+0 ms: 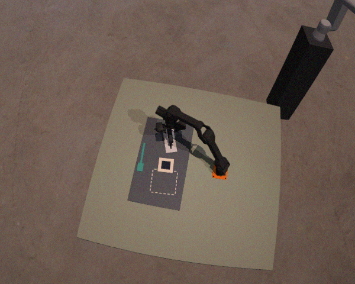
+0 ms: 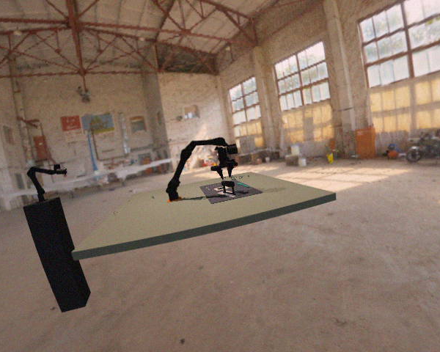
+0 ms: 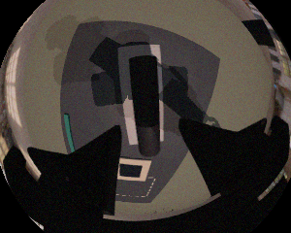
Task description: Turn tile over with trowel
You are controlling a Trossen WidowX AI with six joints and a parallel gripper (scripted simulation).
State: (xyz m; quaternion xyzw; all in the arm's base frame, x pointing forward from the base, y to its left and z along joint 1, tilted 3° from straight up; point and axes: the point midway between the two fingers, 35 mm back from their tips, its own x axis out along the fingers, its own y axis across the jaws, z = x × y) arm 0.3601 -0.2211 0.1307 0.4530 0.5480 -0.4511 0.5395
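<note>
A trowel with a dark handle (image 1: pixel 170 139) (image 3: pixel 145 100) and a pale flat blade (image 1: pixel 171 148) lies on the dark grey mat (image 1: pixel 141 192) (image 2: pixel 250 192); it also shows in the exterior view (image 2: pixel 227 185). My gripper (image 1: pixel 168 129) (image 2: pixel 224 175) (image 3: pixel 149 126) is open and empty. It hangs straight above the handle, pointing down, with a clear gap to it. The cream tile (image 1: pixel 165 165) (image 3: pixel 133 170) lies with its dark marked side up. It sits just behind the dashed outline (image 1: pixel 150 182) (image 3: pixel 151 186), touching its far edge.
A teal long-handled tool (image 1: pixel 141 157) (image 3: pixel 68 131) (image 2: pixel 243 185) lies along the mat's left side. The arm's orange base (image 1: pixel 219 175) stands on the olive table (image 1: pixel 232 213) to the right of the mat. A black pillar (image 1: pixel 300 70) (image 2: pixel 53 246) stands off the table's corner.
</note>
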